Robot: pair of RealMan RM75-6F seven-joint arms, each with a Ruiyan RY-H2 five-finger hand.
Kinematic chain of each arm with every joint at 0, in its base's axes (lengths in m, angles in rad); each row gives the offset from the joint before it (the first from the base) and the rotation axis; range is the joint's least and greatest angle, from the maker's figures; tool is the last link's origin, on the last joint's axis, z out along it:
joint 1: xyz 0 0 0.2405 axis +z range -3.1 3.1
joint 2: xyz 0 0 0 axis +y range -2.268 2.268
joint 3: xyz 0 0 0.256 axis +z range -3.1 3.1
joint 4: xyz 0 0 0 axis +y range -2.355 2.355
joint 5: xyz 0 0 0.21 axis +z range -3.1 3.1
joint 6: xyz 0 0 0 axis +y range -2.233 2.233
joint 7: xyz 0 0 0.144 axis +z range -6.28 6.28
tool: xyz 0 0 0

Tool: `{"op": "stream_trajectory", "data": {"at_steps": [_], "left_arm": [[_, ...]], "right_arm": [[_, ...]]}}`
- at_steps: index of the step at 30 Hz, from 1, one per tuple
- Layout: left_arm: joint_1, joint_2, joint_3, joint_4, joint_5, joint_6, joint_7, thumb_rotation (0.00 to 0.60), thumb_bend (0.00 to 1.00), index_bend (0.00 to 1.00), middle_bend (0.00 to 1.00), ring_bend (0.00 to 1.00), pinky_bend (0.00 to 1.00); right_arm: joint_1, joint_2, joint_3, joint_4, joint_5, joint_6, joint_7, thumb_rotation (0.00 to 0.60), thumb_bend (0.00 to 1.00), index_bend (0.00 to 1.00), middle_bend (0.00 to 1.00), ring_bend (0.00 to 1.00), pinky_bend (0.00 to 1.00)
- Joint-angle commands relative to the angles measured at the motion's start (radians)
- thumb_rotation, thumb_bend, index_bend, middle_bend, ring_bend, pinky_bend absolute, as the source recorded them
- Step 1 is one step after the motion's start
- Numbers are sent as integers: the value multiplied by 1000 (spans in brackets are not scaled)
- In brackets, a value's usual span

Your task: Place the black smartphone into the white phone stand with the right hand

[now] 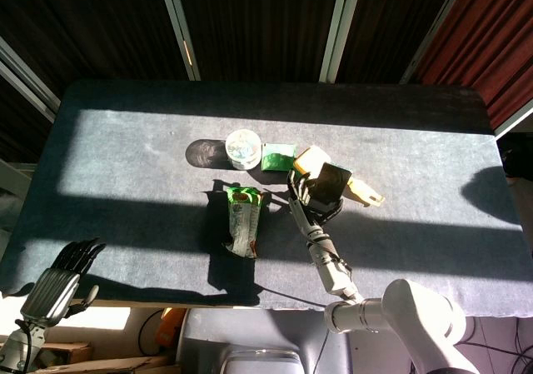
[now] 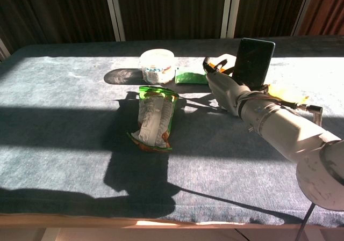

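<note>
My right hand (image 1: 309, 199) (image 2: 224, 83) grips the black smartphone (image 1: 331, 182) (image 2: 252, 61) by its lower part and holds it upright above the table, the top leaning slightly right. The screen is dark. It sits just right of the green packet (image 2: 191, 78). I cannot make out the white phone stand; the hand and phone cover the spot beneath them. My left hand (image 1: 61, 276) hangs off the table's near-left corner, fingers apart and holding nothing; only the head view shows it.
A white tub (image 1: 243, 149) (image 2: 157, 65) stands behind a green snack bag (image 1: 243, 220) (image 2: 153, 120) lying mid-table. A yellow-orange packet (image 1: 366, 192) (image 2: 285, 93) lies right of the phone. Strong sun and dark shadow bands cross the table (image 1: 125, 157).
</note>
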Motion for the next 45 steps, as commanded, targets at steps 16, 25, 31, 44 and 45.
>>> {"op": "stream_trajectory", "data": {"at_steps": [16, 25, 31, 44, 45], "left_arm": [[0, -2, 2, -1, 2, 0, 6, 600, 434, 0, 0, 0, 72], [0, -3, 4, -2, 5, 0, 10, 600, 436, 0, 0, 0, 72], [1, -3, 5, -2, 6, 2, 11, 600, 436, 0, 0, 0, 72], [-1, -4, 5, -3, 4, -5, 14, 600, 435, 0, 0, 0, 72], [-1, -3, 5, -3, 3, -4, 14, 600, 435, 0, 0, 0, 72]], "right_arm": [[-31, 5, 54, -13, -36, -8, 9, 600, 229, 0, 353, 267, 170], [-39, 26, 81, -62, -41, 6, 15, 600, 181, 0, 287, 212, 138], [-39, 31, 90, -61, -40, 12, 6, 600, 180, 0, 275, 197, 124], [-43, 43, 98, -66, -53, 2, 20, 600, 153, 0, 173, 114, 92], [-43, 45, 99, -69, -56, 3, 23, 600, 152, 0, 162, 104, 87]]}}
